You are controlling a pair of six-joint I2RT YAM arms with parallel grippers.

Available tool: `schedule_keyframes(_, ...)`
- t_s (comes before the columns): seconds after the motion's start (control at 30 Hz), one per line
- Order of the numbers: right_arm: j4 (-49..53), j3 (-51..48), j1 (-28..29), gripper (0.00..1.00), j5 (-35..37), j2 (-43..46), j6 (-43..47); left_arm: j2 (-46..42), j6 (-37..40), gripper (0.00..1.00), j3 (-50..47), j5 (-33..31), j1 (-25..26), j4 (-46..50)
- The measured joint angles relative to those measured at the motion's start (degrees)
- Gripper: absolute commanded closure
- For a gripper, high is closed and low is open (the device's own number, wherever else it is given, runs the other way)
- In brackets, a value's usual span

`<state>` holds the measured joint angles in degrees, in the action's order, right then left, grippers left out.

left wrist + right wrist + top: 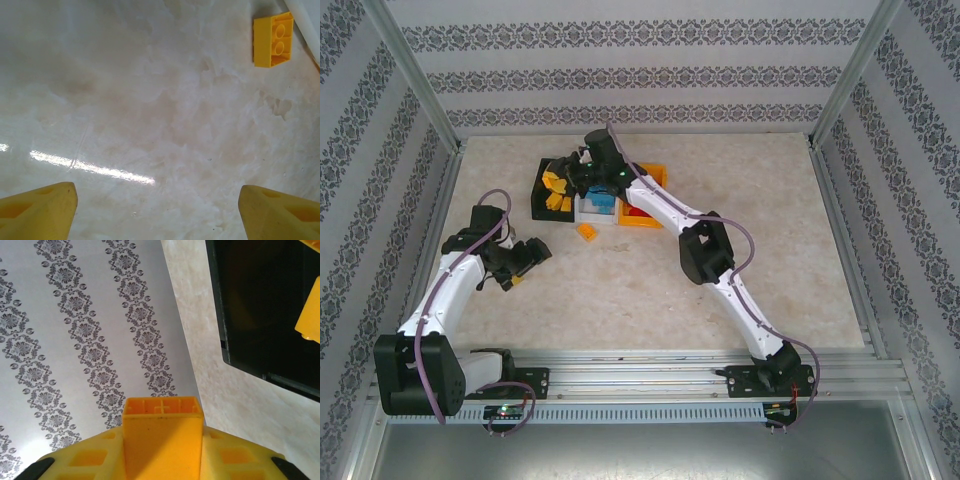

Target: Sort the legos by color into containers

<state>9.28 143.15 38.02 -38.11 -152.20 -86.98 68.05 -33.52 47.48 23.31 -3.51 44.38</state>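
The three joined bins stand at the back middle: the black bin (pixel 542 200) holding yellow bricks (pixel 558 204), the white bin (pixel 592 216) holding light blue bricks (pixel 603 200), and the orange bin (pixel 650 222) holding red bricks (pixel 638 213). My right gripper (pixel 556 183) hangs over the black bin's far end, opening around a yellow brick (pixel 163 432). In the right wrist view the black bin (pixel 225 315) lies at the upper right with a yellow brick (pixel 310 315) inside. One loose yellow brick (pixel 587 232) (pixel 272 40) lies on the table before the bins. My left gripper (pixel 530 262) (pixel 157 200) is open over bare table.
Patterned walls close in the table on three sides, and the back wall is close to the right gripper. The right arm (pixel 705 250) reaches diagonally across the table's middle. A metal rail (pixel 650 370) runs along the near edge.
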Motion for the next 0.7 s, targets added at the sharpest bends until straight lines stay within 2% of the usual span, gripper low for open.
schedule_keyframes(0.17, 1.6, 2.3, 0.0, 0.56, 0.8, -0.6, -0.3, 0.5, 0.6, 0.15, 0.2, 0.0, 0.0, 0.2)
schedule_keyframes(0.27, 1.7, 2.5, -0.1, 0.45, 1.4, -0.6, -0.7, 1.4, 1.0, 0.15, 0.9, -0.3, 0.0, 0.2)
schedule_keyframes(0.7, 2.6, 3.7, -1.2, 0.41, 2.2, -1.2, -0.8, 3.4, 1.6, 0.15, 2.5, -1.0, 0.0, 0.2)
